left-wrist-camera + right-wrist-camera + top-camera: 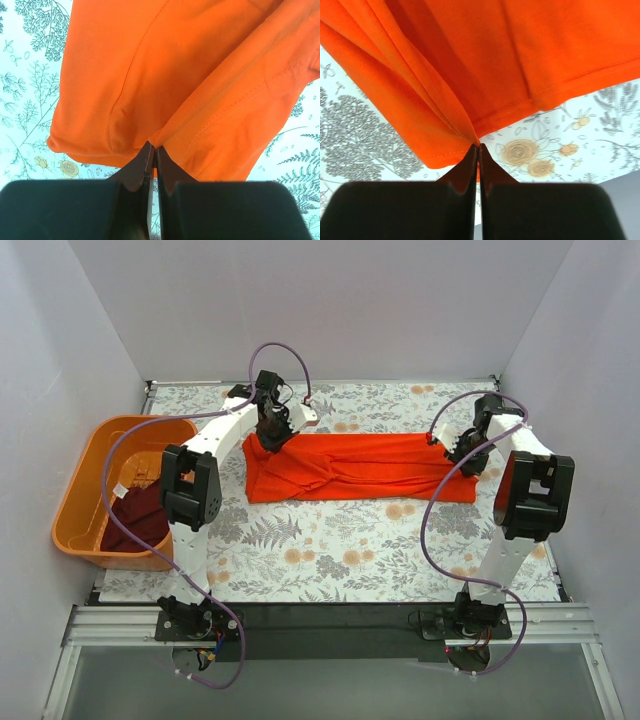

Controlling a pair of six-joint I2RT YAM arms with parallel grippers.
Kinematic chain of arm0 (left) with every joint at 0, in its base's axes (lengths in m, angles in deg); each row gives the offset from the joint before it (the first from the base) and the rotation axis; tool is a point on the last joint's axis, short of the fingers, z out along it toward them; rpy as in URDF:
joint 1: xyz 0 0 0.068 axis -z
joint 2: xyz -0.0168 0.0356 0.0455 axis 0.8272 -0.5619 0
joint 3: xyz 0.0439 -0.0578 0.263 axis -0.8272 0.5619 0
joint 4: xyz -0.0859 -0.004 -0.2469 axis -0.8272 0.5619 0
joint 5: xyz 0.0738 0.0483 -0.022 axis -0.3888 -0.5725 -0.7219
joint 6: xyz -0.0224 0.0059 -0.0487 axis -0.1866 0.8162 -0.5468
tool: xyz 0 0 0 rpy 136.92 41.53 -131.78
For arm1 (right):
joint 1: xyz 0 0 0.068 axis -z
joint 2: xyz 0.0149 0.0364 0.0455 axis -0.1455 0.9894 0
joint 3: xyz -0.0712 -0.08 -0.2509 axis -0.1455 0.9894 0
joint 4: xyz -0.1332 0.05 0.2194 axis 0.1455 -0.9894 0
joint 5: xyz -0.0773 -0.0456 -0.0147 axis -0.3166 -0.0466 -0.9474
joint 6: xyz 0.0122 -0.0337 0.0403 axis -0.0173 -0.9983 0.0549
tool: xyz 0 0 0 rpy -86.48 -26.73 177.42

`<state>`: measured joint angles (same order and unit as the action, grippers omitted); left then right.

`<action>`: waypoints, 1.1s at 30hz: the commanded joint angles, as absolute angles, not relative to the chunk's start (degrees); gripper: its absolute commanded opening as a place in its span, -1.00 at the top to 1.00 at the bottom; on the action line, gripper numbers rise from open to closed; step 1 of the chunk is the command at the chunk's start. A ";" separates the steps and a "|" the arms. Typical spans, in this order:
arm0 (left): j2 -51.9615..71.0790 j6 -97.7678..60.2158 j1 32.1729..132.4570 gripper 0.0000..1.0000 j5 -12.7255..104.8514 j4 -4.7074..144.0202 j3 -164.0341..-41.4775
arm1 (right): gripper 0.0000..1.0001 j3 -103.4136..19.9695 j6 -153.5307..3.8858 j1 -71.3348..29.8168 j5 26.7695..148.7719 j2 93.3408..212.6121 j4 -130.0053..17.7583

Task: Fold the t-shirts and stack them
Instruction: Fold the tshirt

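Across the fern-printed table (330, 550), left claw (152, 146) and right claw (478, 145) each pinch the soft, creased orange-red t-shirt (350, 468).

The orange-red t-shirt (350, 468) at the far middle is plain and bright; the maroon t-shirt (143, 517) at the left is dark, inside an orange basket (82, 488). The bench (330, 550) is white, printed with grey ferns and pale orange flowers.
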<state>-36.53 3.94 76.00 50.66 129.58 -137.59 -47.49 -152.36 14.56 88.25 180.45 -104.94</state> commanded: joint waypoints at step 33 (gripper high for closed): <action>-15.58 -25.13 65.75 -0.07 60.65 119.84 -108.20 | -0.08 -56.97 -127.61 26.38 102.89 188.35 -115.73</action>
